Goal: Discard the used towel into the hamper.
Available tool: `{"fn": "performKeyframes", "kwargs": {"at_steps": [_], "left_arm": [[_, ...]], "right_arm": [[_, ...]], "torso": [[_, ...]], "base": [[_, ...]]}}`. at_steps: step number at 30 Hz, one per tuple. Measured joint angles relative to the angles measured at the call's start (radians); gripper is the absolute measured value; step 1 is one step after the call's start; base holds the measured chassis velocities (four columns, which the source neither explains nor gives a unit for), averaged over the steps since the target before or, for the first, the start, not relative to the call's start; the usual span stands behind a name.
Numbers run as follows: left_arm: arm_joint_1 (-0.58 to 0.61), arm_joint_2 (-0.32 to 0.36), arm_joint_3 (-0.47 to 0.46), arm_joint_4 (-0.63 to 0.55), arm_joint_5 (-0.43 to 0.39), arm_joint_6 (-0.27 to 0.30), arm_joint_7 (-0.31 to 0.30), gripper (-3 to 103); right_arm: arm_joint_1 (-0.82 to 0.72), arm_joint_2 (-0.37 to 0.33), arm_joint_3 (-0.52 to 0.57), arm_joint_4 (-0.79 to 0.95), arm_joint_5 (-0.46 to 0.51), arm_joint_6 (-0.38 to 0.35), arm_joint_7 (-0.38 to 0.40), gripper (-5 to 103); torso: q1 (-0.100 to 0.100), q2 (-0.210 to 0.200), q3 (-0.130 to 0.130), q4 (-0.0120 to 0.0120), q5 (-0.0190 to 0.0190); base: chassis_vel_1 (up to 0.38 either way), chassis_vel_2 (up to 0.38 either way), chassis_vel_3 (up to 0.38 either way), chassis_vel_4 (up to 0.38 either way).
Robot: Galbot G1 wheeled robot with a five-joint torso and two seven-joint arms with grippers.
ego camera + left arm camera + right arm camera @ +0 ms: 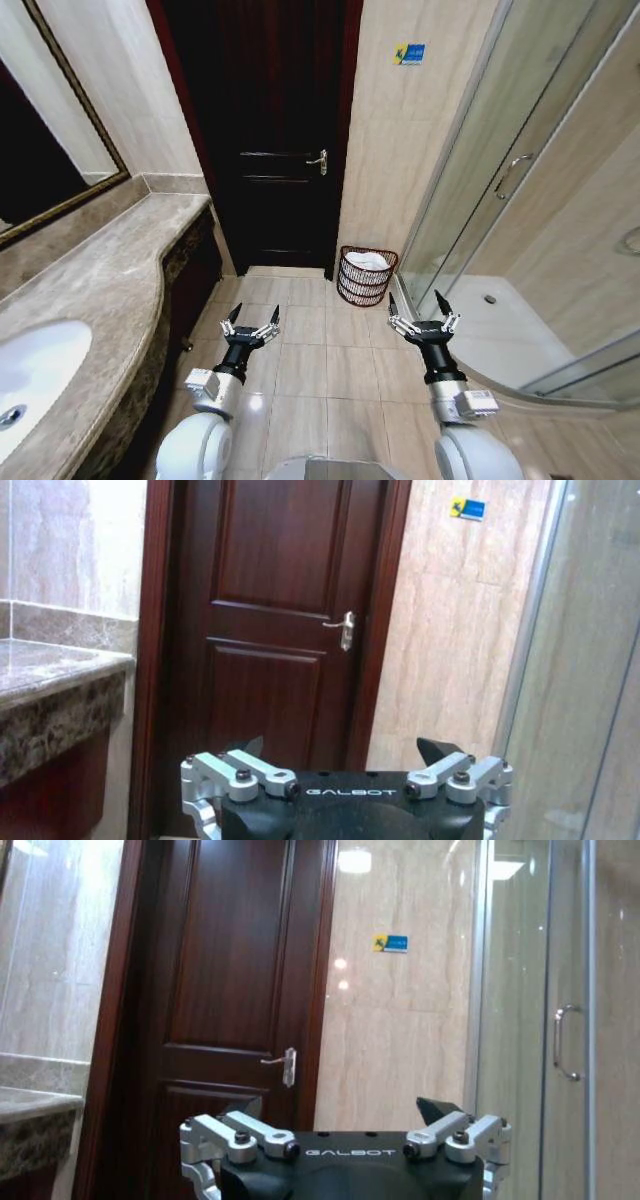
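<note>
- Head view: the hamper (367, 275) stands on the tiled floor at the far side, against the wall just right of the dark door (270, 130) and left of the glass shower enclosure (520, 200).
- White cloth (368, 261) lies inside it near the rim; this is probably the used towel, though it is too far off to be sure.
- The left claw (250, 322) hangs low at near left beside the bench (110, 270), fingers apart and holding nothing.
- The right claw (421, 309) hangs at near right before the shower sill, fingers likewise spread and empty.
- Judged from this, the discarding step looks done: the cloth is in the hamper and both claws are free, well apart from it.
- If so, the next move calls for little beyond keeping the arms clear; were another towel meant, it would first have to be found.
- Count: one hamper, one bundle of white cloth, two claws, one door, one basin (35, 375) in the bench.
</note>
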Motion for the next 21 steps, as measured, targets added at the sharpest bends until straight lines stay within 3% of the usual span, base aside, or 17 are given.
{"fn": "performKeyframes", "kwargs": {"at_steps": [21], "left_arm": [[0.0,0.0,0.0,0.0,0.0,0.0,0.0,100]], "right_arm": [[0.0,0.0,0.0,0.0,0.0,0.0,0.0,100]], "torso": [[0.0,0.0,0.0,-0.0001,-0.0001]], "base": [[0.074,-0.07,-0.072,0.068]]}}
